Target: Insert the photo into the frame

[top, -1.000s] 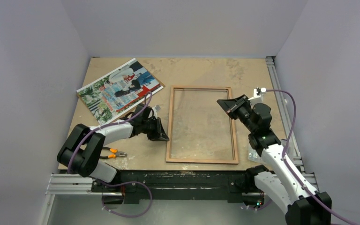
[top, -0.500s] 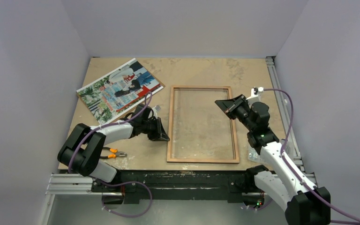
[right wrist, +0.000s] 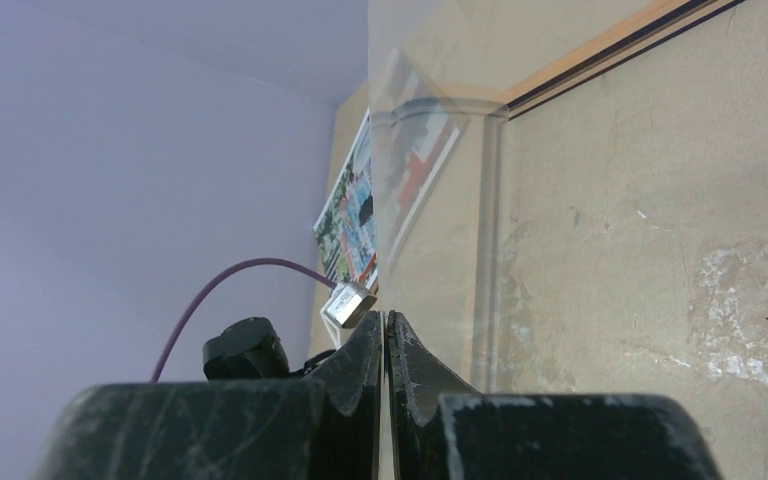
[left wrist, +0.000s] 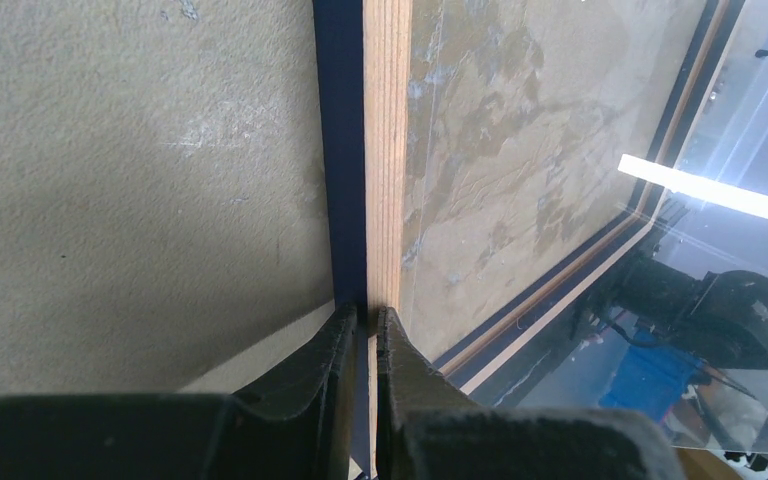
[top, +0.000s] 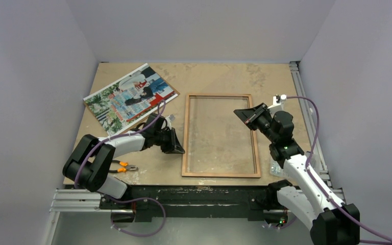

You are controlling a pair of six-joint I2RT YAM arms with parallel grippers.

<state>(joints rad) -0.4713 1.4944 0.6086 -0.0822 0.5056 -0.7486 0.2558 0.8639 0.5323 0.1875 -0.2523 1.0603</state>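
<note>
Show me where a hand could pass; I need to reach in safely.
Bare: the far strip of table beyond the frame, right of the photo. Crowded: near left, where the left gripper clamps the frame's rail and pliers lie by that arm; the right gripper sits over the frame's right side.

The left gripper pinches one thin rail of the frame, with a finger on each side of it. The rail shows a wood-brown face and a dark blue edge on its left. Left of the rail is the beige table. Right of the rail is the clear pane, and past that a dark arm.
</note>
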